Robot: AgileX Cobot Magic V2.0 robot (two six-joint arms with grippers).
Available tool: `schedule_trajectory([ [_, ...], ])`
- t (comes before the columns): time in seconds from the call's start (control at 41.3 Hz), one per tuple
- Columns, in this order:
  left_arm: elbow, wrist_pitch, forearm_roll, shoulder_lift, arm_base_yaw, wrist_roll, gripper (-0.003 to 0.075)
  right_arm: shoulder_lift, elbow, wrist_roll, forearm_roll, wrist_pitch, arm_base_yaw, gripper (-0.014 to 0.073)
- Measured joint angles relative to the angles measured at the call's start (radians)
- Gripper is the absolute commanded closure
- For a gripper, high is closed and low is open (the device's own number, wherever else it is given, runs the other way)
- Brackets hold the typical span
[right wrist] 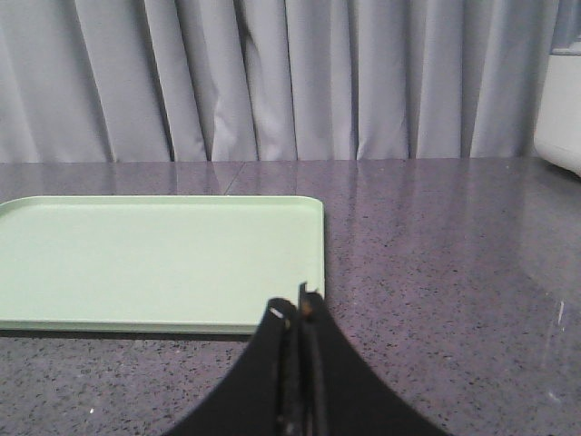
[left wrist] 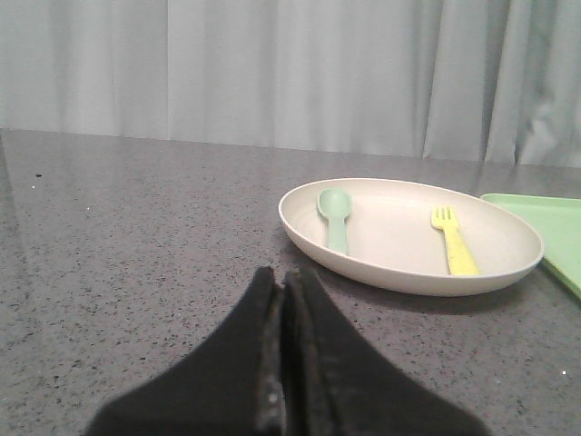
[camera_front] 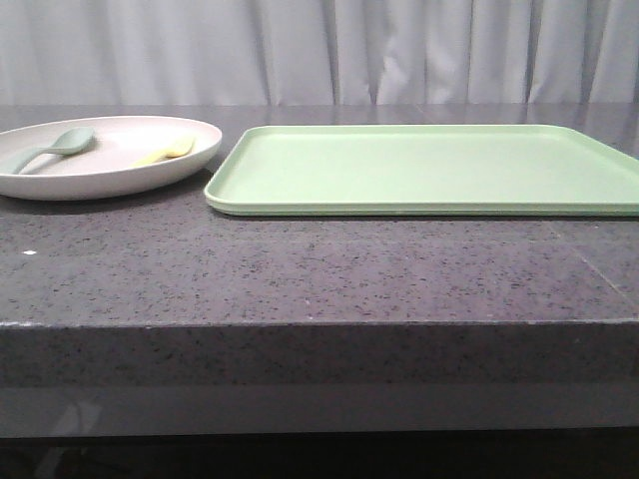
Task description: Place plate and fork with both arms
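Front view showed a dark speckled counter (camera_front: 300, 269) before a pale curtain (camera_front: 319, 50). The plate (camera_front: 200, 145) sat at the far left of the counter, partly cut off by the frame edge. Just beside it on the right, apart by a narrow gap, lay a green tray (camera_front: 429, 170) that reached past the right edge of the frame. Inside the plate the fork (camera_front: 168, 151) rested toward the side nearer the tray, and a grey-green spoon (camera_front: 50, 148) lay toward the other side, the two well apart. No arm appeared in this view.

In the left wrist view the left gripper (left wrist: 283, 291) was held level, short of the counter and above its height, its jaws clenched together with nothing between them. The plate (left wrist: 309, 238) lay ahead of it, near but not touching. The fork (left wrist: 454, 243) lay flat in the plate with its tines pointing away from the camera, and the spoon (left wrist: 335, 218) lay flat too, bowl away. A corner of the tray (left wrist: 545, 227) showed beside the plate.

In the right wrist view the right gripper (right wrist: 300, 313) was also clenched and held nothing. Its tips stood at the near edge of the tray (right wrist: 154, 259), by one corner; whether they touched it could not be told. The tray's surface was bare.
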Motion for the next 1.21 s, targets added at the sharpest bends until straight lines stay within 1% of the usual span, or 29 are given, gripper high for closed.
schedule_trajectory([
  [0.703, 0.0, 0.0, 0.0, 0.0, 0.0, 0.0, 0.0741, 0.0, 0.0, 0.0, 0.0, 0.0, 0.0, 0.0681],
  [0.848, 0.0, -0.043, 0.0, 0.0, 0.0, 0.0, 0.0741, 0.0, 0.0, 0.0, 0.0, -0.014, 0.0, 0.0681],
  [0.921, -0.008, -0.043, 0.0, 0.0, 0.0, 0.0, 0.0741, 0.0, 0.0, 0.0, 0.0, -0.016, 0.0, 0.0681],
  [1.042, -0.097, 0.013, 0.0, 0.0, 0.0, 0.0, 0.0741, 0.0, -0.061, 0.0, 0.0, 0.043, 0.0, 0.0681],
  [1.139, -0.236, 0.104, 0.0, 0.007, 0.0, 0.0, 0.0741, 0.0, -0.165, 0.0, 0.0, 0.123, 0.0, 0.0681],
  [1.211, -0.351, 0.187, 0.0, 0.046, 0.0, 0.0, 0.0741, 0.003, -0.25, 0.0, 0.0, 0.19, 0.0, 0.0681],
])
